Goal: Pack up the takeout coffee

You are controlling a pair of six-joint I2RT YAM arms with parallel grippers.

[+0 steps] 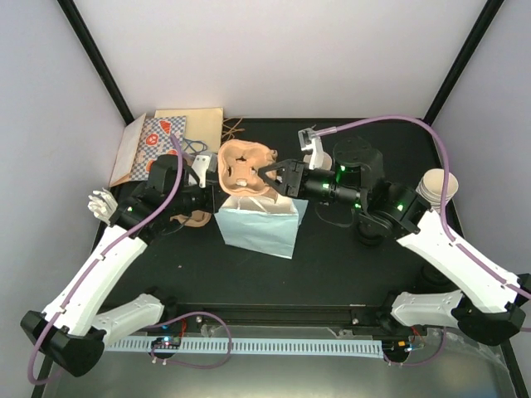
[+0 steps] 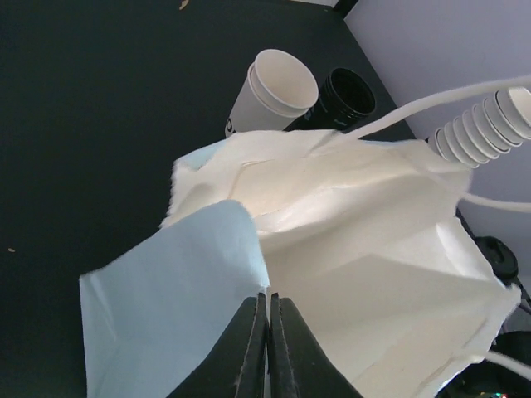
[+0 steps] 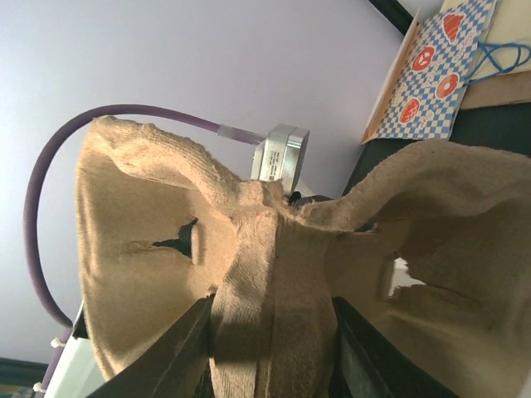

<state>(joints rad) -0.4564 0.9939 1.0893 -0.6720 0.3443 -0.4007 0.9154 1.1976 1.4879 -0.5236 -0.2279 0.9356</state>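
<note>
While the left claw [image 2: 267, 327] pinches the rim of the light blue bag [image 1: 257, 230], its fingers pressed together on the paper, the right claw [image 1: 275, 177] is clamped on the brown cardboard carrier [image 1: 245, 168]. One finger sits on each side of the carrier's middle ridge. The bag stands at the centre of the dark surface [image 1: 332, 265] with its mouth pulled open and its white lining showing. In the overhead view the carrier hangs at the bag's upper edge, tipped on its side; from where I stand I cannot tell whether any of it is inside the mouth.

The cream paper cups [image 1: 437, 187] stand stacked at the right of that frame, well apart from the bag, and neither claw touches them. In the left wrist view the top cup is open-mouthed, with a black cup [image 2: 347, 93] right against it. A checkered bag [image 1: 153, 141] with red marks lies at the upper left.
</note>
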